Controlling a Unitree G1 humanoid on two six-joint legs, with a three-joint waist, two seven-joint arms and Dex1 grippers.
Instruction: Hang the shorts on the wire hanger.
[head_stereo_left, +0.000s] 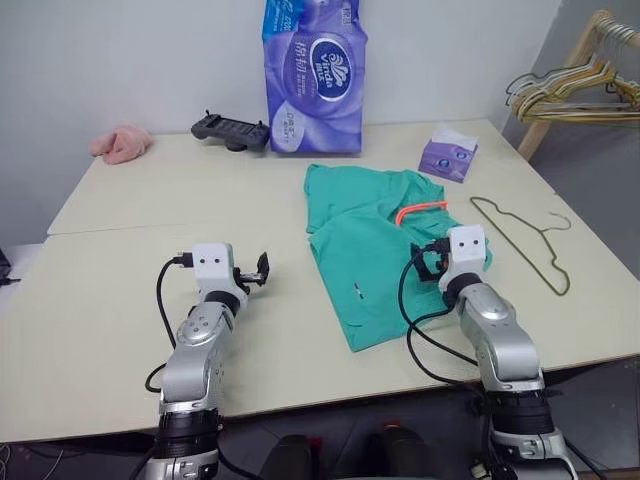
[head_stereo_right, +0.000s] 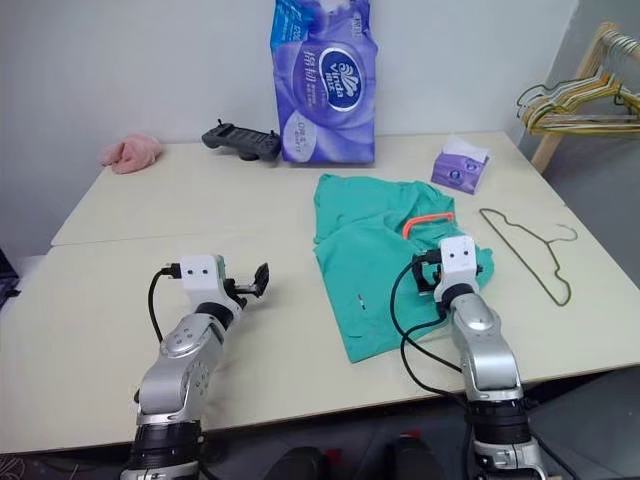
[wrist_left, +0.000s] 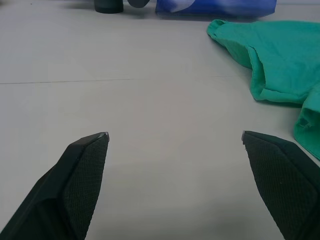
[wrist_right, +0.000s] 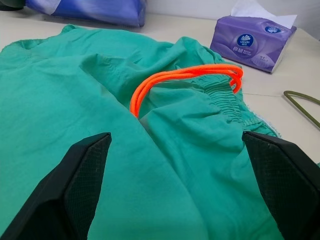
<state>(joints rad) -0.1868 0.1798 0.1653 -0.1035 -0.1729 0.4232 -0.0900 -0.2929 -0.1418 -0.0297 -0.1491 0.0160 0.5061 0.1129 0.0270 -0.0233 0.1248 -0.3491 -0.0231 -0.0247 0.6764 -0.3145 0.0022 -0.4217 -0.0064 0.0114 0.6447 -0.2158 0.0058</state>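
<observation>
The shorts (head_stereo_left: 375, 245) lie crumpled on the bench (head_stereo_left: 130, 210), untouched, the wire hanger (head_stereo_left: 520, 240) flat just beside them. I see both my left tool (wrist_left: 175, 137) and right tool (wrist_right: 177, 137) spread wide, empty. Nothing is hung yet.

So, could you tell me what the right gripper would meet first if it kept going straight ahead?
Most likely the shorts: the open right gripper hovers over them, aimed at the orange drawstring by the waistband.
</observation>
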